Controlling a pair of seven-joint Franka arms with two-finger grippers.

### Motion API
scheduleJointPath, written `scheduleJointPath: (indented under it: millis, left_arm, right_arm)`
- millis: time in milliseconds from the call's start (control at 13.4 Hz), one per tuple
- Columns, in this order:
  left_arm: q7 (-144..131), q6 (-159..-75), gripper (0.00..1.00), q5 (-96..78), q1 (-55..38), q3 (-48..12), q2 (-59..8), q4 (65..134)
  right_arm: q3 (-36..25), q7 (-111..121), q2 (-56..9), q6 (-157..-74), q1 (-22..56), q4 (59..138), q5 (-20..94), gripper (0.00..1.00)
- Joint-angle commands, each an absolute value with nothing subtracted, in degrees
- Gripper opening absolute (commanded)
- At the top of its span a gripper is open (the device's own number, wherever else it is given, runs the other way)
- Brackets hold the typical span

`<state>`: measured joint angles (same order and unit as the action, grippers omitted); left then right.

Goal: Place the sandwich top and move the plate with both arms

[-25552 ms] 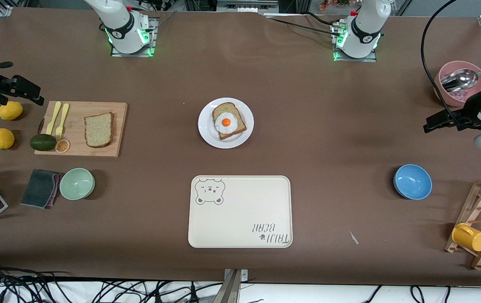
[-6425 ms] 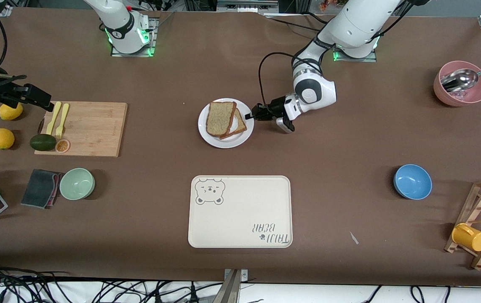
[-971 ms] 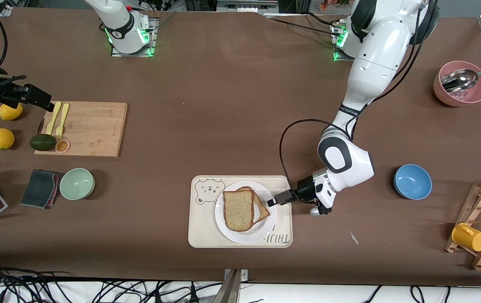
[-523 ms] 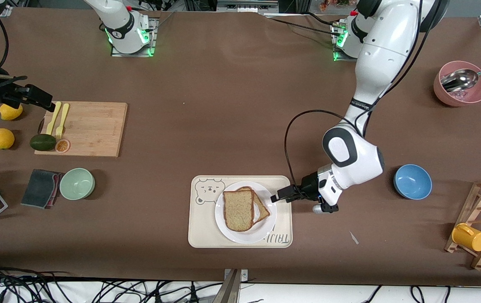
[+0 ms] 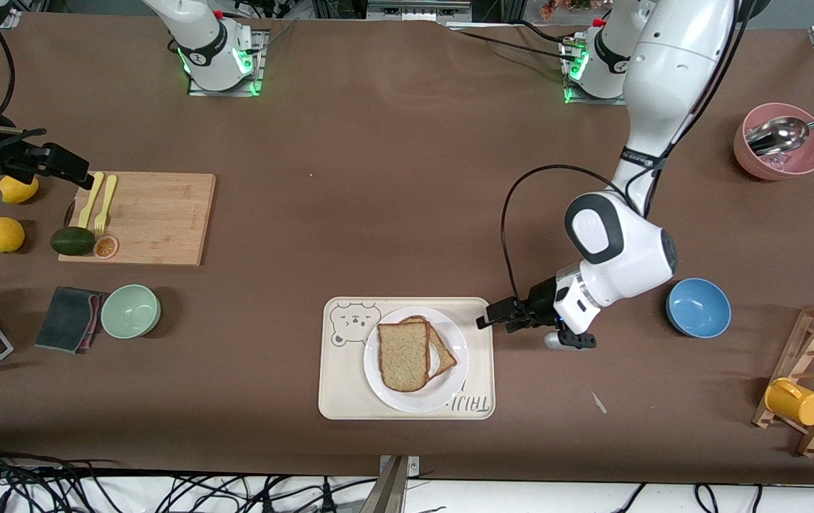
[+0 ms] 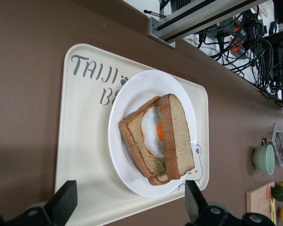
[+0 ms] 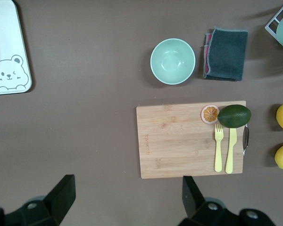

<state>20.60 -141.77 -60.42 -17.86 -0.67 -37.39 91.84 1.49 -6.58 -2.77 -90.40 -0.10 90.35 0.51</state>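
Plate on tray — left gripper beside tray's edge

The front view looks down from high across the bench, facing both arm bases. The left wrist view looks close and slanted onto the tray, which all three views share. The right wrist view looks straight down over the cutting board, also seen from the front.

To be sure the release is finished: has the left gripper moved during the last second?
Yes. The left gripper, open, has drawn back off the plate to the tray edge at the left arm's end, toward the blue bowl.
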Motion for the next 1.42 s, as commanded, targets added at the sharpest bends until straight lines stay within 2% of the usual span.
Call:
scheduleJointPath:
  millis: [0,224,448,1046,1345]
  left_arm:
    - [19.8,-140.3,1.0,-53.3,-15.7,-0.4,-30.4,98.4]
    - [17.8,-134.6,1.0,-46.3,-11.1,-0.4,-28.4,98.3]
    - [18.1,-125.0,1.0,-41.7,-6.0,-0.3,-25.1,97.7]
    - [14.3,-115.6,1.0,-14.3,0.3,-0.2,-14.1,97.5]
    - [10.7,-104.7,0.99,-6.1,0.5,-0.3,-12.9,89.6]
  right_arm:
    - [2.0,-5.6,-2.4,-90.4,-1.0,90.8,1.6,1.0]
    - [2.0,-5.7,-2.4,-90.4,-1.0,90.8,1.6,1.0]
    - [2.0,-5.7,-2.4,-90.4,-1.0,90.8,1.6,1.0]
    - [1.9,-5.6,-2.4,-90.4,-1.0,90.8,1.6,1.0]
    - [2.0,-5.6,-2.4,-90.4,-1.0,90.8,1.6,1.0]
